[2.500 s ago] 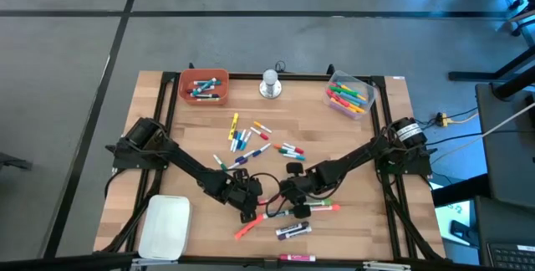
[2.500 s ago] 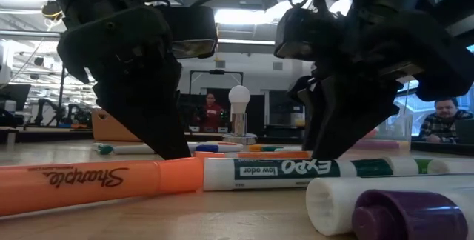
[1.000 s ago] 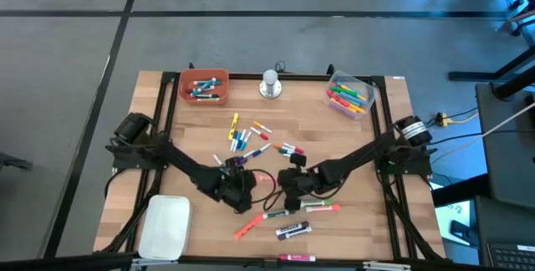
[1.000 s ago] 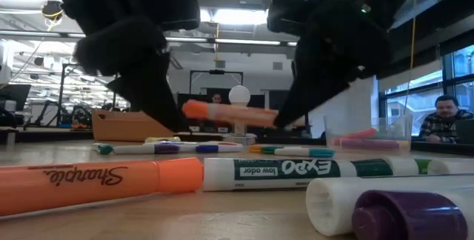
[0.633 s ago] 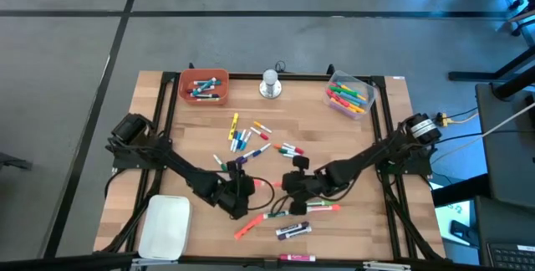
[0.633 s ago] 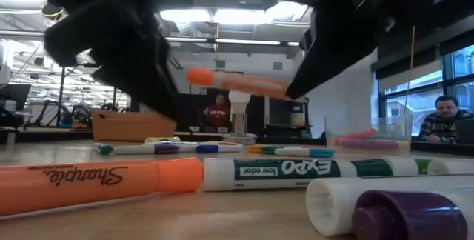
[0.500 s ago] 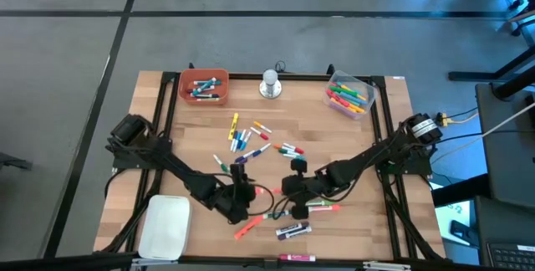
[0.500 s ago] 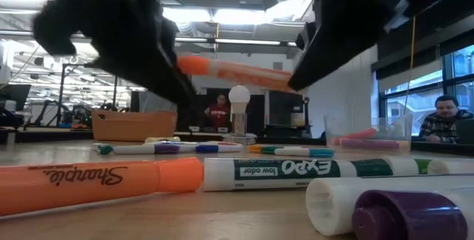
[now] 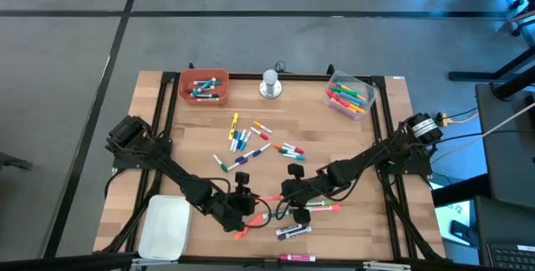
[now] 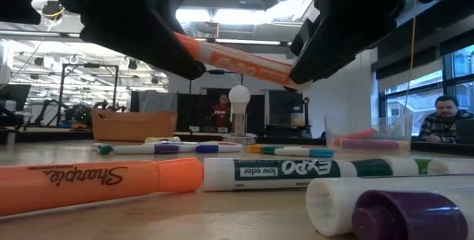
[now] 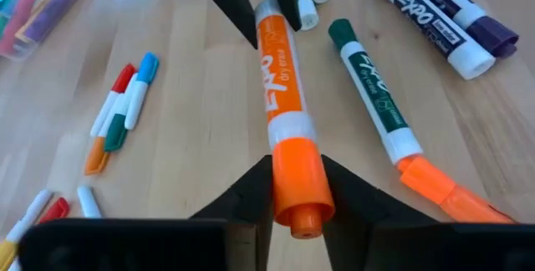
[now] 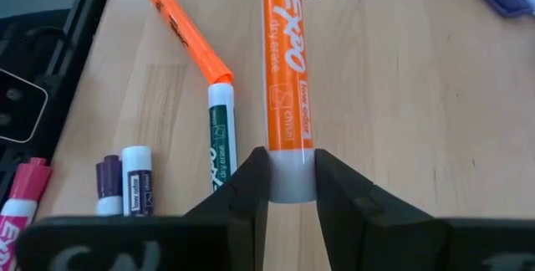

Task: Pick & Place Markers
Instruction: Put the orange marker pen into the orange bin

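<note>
An orange Expo marker point(image 10: 231, 61) hangs above the table's near middle, spanning both grippers. My left gripper point(image 11: 298, 197) is shut on its orange cap end, and my right gripper point(image 12: 288, 186) is shut on its white rear end. In the high view the left gripper point(image 9: 251, 206) and right gripper point(image 9: 282, 202) face each other close together. Below them on the wood lie an orange Sharpie highlighter point(image 10: 96, 184), a green Expo marker point(image 10: 318, 169) and purple markers point(image 10: 400, 212). My left gripper pinches the marker's orange cap point(image 11: 297, 171) between its two fingers, coming slanting down from the table's left, roughly in line with the marker. The marker is clear of the table, its cap end the higher one. My right gripper pinches the marker's white rear end point(image 12: 288, 166) between its two fingers, slanting down from the table's right and roughly in line with the marker. That end point(image 10: 285, 78) hangs lower than the cap end.
Loose markers point(image 9: 251, 141) lie scattered at the table's middle. An orange bin point(image 9: 203, 87) with markers stands far left, a clear bin point(image 9: 349, 95) with markers far right, a silver knob point(image 9: 269, 83) between them. A white tray point(image 9: 165, 225) lies near left. People show in the room beyond.
My right gripper has carried the orange marker upward and a little toward the near edge. My left gripper has swung toward the near edge, rolled, and taken hold of the cap end. The marker has gone from level to tilted, cap end higher.
</note>
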{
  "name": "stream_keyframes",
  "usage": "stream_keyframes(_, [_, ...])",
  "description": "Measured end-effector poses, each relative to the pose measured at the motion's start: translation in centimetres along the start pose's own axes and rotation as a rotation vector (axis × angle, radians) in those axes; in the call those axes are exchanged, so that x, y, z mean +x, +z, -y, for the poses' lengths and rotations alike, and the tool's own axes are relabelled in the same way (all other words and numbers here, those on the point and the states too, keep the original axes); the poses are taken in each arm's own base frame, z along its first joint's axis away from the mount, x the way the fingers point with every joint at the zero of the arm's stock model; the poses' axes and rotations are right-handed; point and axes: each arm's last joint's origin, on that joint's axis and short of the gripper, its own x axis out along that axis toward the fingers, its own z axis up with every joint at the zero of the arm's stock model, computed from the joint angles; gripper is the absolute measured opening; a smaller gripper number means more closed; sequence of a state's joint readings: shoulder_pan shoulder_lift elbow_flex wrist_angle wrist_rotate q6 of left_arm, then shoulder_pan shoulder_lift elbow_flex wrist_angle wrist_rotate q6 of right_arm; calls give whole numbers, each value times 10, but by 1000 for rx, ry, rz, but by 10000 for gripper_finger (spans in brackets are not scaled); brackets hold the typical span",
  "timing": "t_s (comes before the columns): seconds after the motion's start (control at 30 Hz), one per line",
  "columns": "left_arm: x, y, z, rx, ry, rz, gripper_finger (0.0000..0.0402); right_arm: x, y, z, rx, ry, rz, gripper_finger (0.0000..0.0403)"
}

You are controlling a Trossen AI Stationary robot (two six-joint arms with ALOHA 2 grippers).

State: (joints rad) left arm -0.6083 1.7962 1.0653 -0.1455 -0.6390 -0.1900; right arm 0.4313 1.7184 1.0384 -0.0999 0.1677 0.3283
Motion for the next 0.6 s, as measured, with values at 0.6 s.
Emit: stream_keyframes(0.6, [7,5,-12,23,94,30,114,1,4,12,27,-96,32,79])
